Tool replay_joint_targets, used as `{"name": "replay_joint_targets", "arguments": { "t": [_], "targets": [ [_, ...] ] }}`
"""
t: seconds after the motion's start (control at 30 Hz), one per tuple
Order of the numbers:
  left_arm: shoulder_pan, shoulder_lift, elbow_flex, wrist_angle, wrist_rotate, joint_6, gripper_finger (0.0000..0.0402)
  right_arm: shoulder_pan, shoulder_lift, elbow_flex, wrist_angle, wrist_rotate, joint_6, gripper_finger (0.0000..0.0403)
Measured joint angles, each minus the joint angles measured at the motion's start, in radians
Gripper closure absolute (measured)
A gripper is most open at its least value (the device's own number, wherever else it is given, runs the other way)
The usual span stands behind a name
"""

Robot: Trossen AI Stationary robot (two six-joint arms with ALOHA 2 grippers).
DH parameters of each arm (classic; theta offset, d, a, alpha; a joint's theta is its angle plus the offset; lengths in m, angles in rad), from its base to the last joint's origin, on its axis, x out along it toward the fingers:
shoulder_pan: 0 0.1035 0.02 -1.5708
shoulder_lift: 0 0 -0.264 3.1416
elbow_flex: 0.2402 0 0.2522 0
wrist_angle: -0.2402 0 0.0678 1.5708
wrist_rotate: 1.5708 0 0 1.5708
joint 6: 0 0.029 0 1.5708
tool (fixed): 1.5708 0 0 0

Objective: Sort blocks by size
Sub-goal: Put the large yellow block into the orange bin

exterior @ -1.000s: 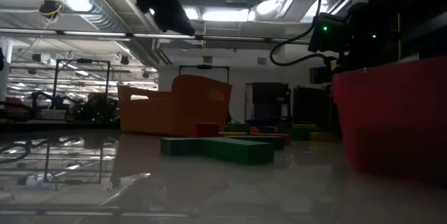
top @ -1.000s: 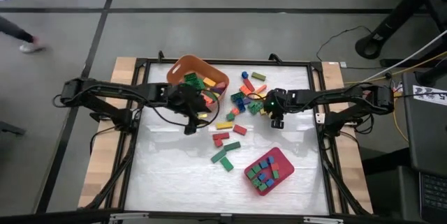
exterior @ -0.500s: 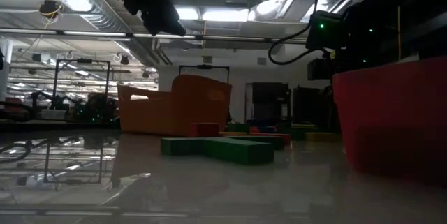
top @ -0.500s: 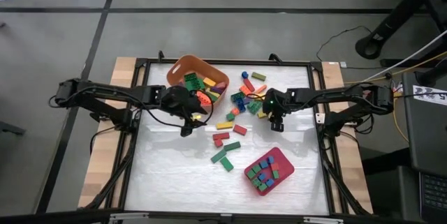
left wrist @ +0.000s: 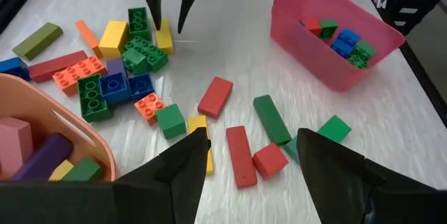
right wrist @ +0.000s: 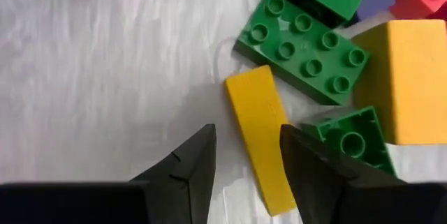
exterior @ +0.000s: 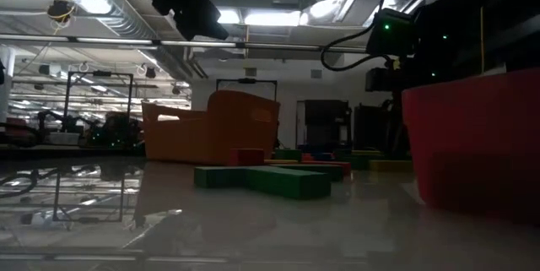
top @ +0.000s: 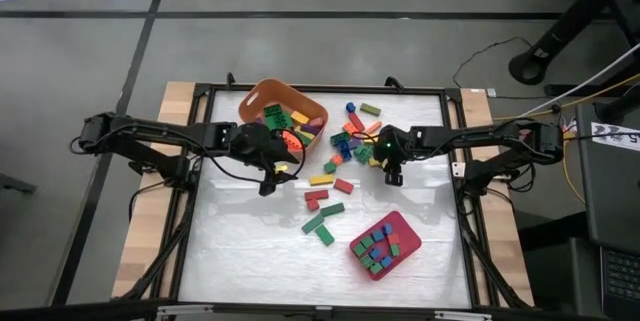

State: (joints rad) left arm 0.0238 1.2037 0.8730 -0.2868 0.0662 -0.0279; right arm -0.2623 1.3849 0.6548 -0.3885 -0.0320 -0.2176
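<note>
Loose blocks (top: 350, 146) lie in a cluster at the table's far middle, and more are scattered nearer, among them a long green block (top: 320, 228). Further blocks lie in the orange tub (top: 262, 91) and the pink tray (top: 405, 223). My right gripper (top: 392, 176) points down at the cluster's right edge. It is open, one finger on either side of a long yellow block (right wrist: 262, 137) that lies flat on the table. My left gripper (top: 267, 187) hangs open above the table near the tub, nothing between its fingers (left wrist: 188, 154).
The tub stands at the far left of the mat and the tray (left wrist: 314, 49) at the near right. Red, green and yellow blocks (left wrist: 241, 151) lie between them. A black frame (top: 455, 161) edges the white mat. Bare mat spreads at the near left (top: 240, 251).
My right gripper has edged a little toward the block cluster and tipped slightly. Its fingers keep the same gap. No block has moved.
</note>
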Motion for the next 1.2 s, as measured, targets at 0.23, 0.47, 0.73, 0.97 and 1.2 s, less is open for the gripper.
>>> {"name": "replay_joint_targets", "arguments": {
  "t": [0.23,0.47,0.73,0.97,1.2],
  "targets": [
    [0.0,0.0,0.0,0.0,0.0,0.001,0.0196,0.0,0.001,0.0,-0.001,0.074,-0.012,0.0243],
    [0.0,0.0,0.0,-0.001,0.0,0.001,0.0196,0.0,0.062,0.0,0.001,0.077,-0.028,0.0243],
    [0.0,0.0,0.0,0.0,0.0,0.001,0.0196,-0.001,0.118,0.003,0.024,0.035,-0.025,0.0245],
    [0.004,-0.013,0.001,0.022,-0.008,-0.002,0.0196,-0.001,0.119,0.003,0.044,-0.007,0.012,0.0302],
    [0.005,-0.059,0.001,0.016,-0.042,0.001,0.0196,0.003,0.127,0.125,-0.027,-0.156,0.041,0.0301]
  ]
}}
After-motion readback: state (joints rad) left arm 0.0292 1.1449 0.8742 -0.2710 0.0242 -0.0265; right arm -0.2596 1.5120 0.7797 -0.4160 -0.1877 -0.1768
